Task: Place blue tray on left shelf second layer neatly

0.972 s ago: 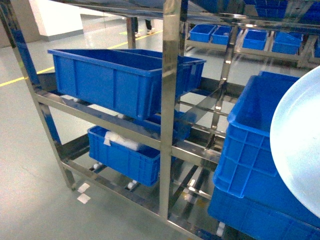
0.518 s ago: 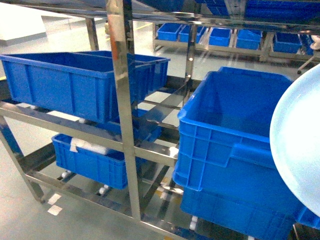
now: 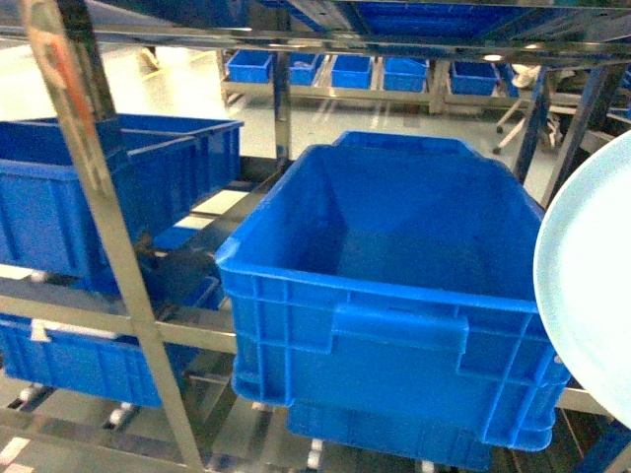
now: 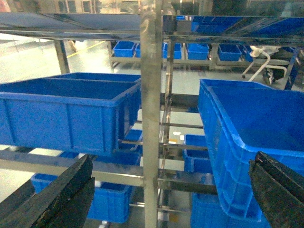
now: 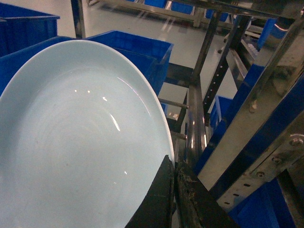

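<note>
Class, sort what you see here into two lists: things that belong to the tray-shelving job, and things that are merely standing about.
Belongs to the job:
- blue tray, held at its rim
- right gripper, shut on the tray
- metal rack

Standing about:
- big blue crate in front
- blue crates on the left
- distant crates across the floor

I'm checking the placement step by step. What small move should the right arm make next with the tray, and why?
Probably let go of the blue tray: the right gripper grips it at the rim, tilted, beside the crate at the head view's right edge. The left gripper is open and empty.
</note>
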Available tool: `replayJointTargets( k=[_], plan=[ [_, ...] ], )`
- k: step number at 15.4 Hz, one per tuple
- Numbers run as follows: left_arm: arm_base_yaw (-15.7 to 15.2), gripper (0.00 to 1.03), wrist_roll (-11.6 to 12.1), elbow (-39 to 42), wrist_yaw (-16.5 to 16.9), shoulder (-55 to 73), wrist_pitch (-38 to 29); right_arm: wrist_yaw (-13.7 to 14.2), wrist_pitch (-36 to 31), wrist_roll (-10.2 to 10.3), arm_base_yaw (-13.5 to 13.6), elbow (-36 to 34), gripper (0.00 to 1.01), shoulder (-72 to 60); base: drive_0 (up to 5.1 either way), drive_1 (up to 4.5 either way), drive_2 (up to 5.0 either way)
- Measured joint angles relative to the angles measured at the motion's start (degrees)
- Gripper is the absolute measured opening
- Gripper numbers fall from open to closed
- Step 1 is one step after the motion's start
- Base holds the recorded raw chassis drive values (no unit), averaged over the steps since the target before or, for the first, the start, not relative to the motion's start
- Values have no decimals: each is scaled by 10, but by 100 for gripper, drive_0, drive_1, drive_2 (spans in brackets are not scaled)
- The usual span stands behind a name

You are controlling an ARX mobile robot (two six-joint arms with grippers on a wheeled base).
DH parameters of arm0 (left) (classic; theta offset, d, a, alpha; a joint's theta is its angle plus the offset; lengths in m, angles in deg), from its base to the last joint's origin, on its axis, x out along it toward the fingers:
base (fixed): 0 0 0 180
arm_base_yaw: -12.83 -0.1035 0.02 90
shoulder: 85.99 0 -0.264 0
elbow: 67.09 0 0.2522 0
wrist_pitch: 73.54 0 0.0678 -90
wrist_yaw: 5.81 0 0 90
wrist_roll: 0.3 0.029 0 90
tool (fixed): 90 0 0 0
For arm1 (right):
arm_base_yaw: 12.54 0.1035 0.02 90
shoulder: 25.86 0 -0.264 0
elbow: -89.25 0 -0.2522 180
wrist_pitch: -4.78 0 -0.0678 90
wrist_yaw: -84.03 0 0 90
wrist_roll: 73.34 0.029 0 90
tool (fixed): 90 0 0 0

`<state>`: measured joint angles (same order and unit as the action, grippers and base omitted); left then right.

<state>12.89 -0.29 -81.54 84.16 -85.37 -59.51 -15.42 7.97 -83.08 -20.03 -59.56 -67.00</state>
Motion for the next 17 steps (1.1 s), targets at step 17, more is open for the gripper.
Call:
replayJointTargets(
  k=[17],
  plan=[
    [0,98,0,0,-1,0,-1,-2,-1,0,0,0,2,0,-133,144,-99]
  ],
)
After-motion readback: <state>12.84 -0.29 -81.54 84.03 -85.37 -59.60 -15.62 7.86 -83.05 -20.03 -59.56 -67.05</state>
